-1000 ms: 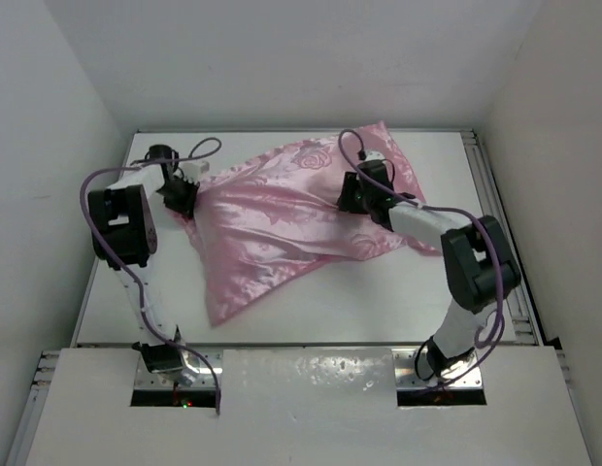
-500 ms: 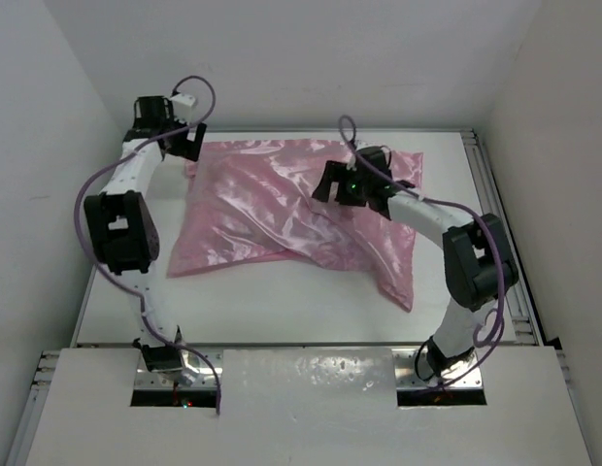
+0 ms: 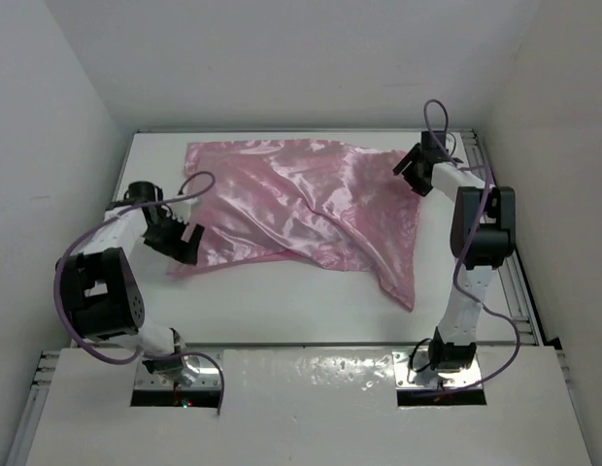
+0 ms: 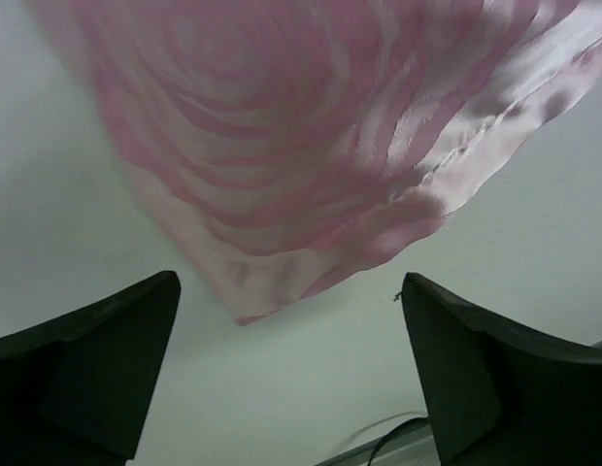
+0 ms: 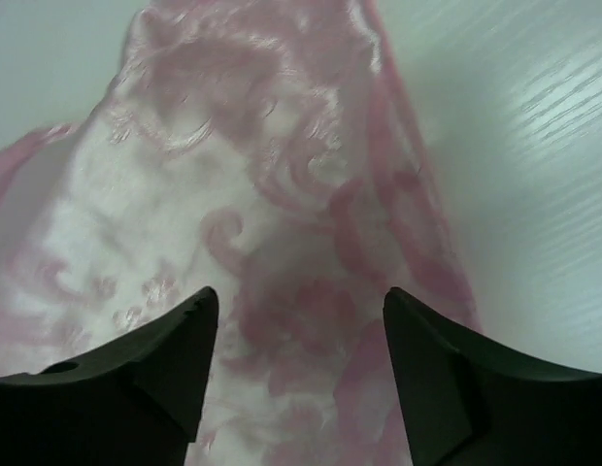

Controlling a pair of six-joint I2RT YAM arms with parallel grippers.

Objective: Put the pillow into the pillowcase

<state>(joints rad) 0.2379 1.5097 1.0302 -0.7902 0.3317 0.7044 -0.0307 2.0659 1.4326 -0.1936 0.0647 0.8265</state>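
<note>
The pink satin pillowcase point(image 3: 301, 199) lies spread across the back half of the white table, one corner trailing toward the front right. The pillow is hidden from every view. My left gripper point(image 3: 184, 245) is at the case's near-left corner. In the left wrist view its jaws point(image 4: 289, 283) stand wide open over bare table, just short of the pillowcase point(image 4: 301, 136) corner. My right gripper point(image 3: 406, 173) hovers at the case's far-right corner. The right wrist view shows it point(image 5: 299, 293) open above the pillowcase point(image 5: 252, 194), with nothing between the fingers.
White enclosure walls close in the table point(image 3: 282, 306) at the left, back and right. A metal rail point(image 3: 481, 160) runs along the right edge. A purple cable loops above each arm. The arm bases sit at the near edge.
The pillowcase stayed spread across the table. The left gripper opened and came from the far-left corner to the near-left corner. The right gripper opened and swung from the middle to the far right.
</note>
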